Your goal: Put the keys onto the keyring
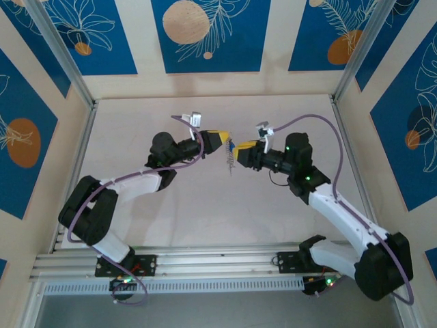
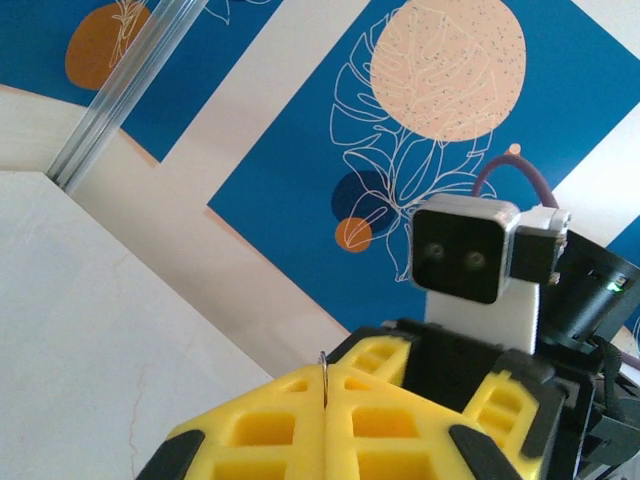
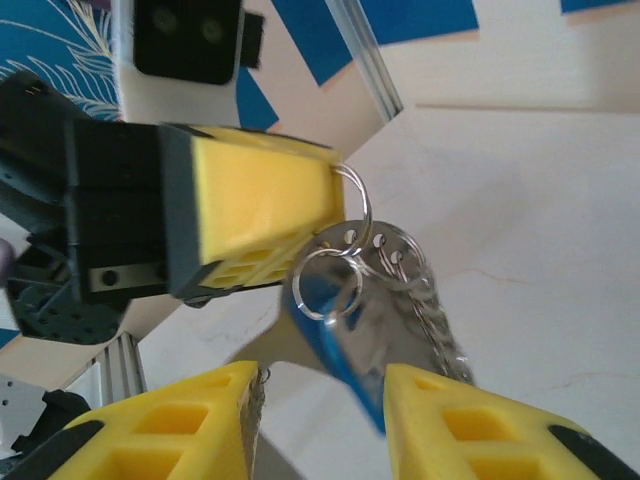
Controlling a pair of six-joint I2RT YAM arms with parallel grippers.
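Above the table's middle, my left gripper [image 1: 222,140] and right gripper [image 1: 239,152] meet tip to tip. The left gripper [image 2: 325,385] is shut on a thin silver wire loop [image 2: 323,368] at the top of the keyring. In the right wrist view, that loop [image 3: 357,195] runs through a hole in the keyring's flat grey plate [image 3: 375,245], which hangs below the left gripper's yellow fingers [image 3: 265,195]. A smaller ring [image 3: 330,285] carries the blue-headed key [image 3: 335,350], blurred, between the jaws of my right gripper [image 3: 322,385], which stand open. The key [image 1: 233,145] shows blue from above.
Thin silver chains [image 3: 430,310] dangle from the plate's other holes over the pale table [image 1: 205,205]. Patterned blue and cream walls with aluminium posts [image 1: 61,55] box in the table on three sides. The arm bases sit on a rail [image 1: 218,263] at the near edge.
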